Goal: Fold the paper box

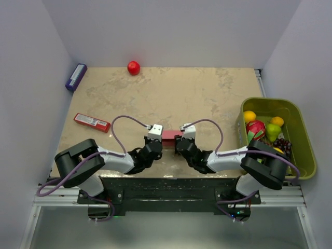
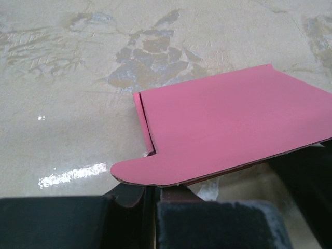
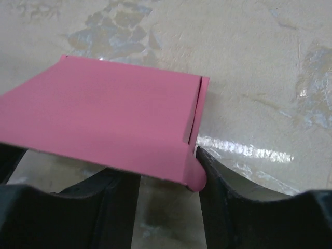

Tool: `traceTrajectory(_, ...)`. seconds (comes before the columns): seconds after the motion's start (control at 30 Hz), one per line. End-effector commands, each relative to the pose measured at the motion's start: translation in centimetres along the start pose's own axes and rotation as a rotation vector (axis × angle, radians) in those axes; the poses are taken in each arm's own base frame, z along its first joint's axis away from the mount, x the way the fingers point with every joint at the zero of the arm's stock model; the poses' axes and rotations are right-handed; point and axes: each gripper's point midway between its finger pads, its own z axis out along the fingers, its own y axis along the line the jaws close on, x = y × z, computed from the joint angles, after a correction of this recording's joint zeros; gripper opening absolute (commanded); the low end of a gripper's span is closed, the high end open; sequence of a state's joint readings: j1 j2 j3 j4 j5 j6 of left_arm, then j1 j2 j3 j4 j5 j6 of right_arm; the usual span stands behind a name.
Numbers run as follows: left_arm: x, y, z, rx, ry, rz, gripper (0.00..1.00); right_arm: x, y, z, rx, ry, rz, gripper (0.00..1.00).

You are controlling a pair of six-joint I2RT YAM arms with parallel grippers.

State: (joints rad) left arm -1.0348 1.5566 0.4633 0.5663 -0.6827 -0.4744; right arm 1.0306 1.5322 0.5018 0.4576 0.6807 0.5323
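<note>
1. Pink card: the paper box [image 1: 170,136] hangs just above the desk [image 1: 181,93], well left of the green fruit bin [image 1: 298,119].
2. Left gripper [image 2: 155,212], on the box's side away from the bin: jaws pressed together, pinching the card's edge.
3. Right gripper [image 3: 166,187], on the bin side: jaws spread, gripping nothing, the card's corner touching one finger.
4. Looks like an early fold. The next move calls for the right jaws to catch the slit side flap after the left lets go.
5. Only the wrist views show the creases and the rounded tab. Only the top view shows both arms meeting.
</note>
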Motion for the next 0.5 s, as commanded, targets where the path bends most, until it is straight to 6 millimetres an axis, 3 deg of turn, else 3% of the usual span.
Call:
traceTrajectory(0.0, 1.7, 0.5, -0.6, -0.042, 0.073, 0.069, 0.0, -1.4, 1.0, -2.9, -0.09, 0.032, 0.103, 0.6)
traceTrajectory(0.07, 1.7, 0.6, -0.6, -0.057, 0.075, 0.097, 0.0, -2.4, 0.7, -4.5, -0.117, 0.043, 0.117, 0.66)
traceTrajectory(0.13, 1.7, 0.4, -0.6, -0.059, 0.076, 0.12, 0.0, -2.1, -0.1, -5.8, -0.119, 0.081, 0.111, 0.68)
traceTrajectory(0.17, 1.7, 0.4, -0.6, -0.06, 0.075, 0.127, 0.0, -3.5, -0.1, -6.8, -0.143, 0.051, 0.14, 0.68)
traceTrajectory(0.27, 1.5, 0.0, -0.6, -0.054, 0.07, 0.145, 0.0, -5.0, -0.9, -8.6, -0.163, 0.024, 0.157, 0.68)
traceTrajectory(0.3, 1.5, -0.2, -0.6, -0.05, 0.07, 0.158, 0.0, -7.1, -0.6, -9.6, -0.199, -0.029, 0.189, 0.67)
traceTrajectory(0.33, 1.5, -0.3, -0.6, -0.05, 0.07, 0.163, 0.0, -7.9, -0.2, -10.1, -0.227, -0.04, 0.198, 0.66)
traceTrajectory(0.4, 1.8, -0.3, -0.7, -0.052, 0.075, 0.177, 0.0, -10.3, 0.5, -10.7, -0.251, -0.083, 0.202, 0.64)
traceTrajectory(0.47, 1.9, -0.4, -0.7, -0.051, 0.079, 0.182, 0.0, -11.4, 1.4, -10.4, -0.256, -0.093, 0.191, 0.58)
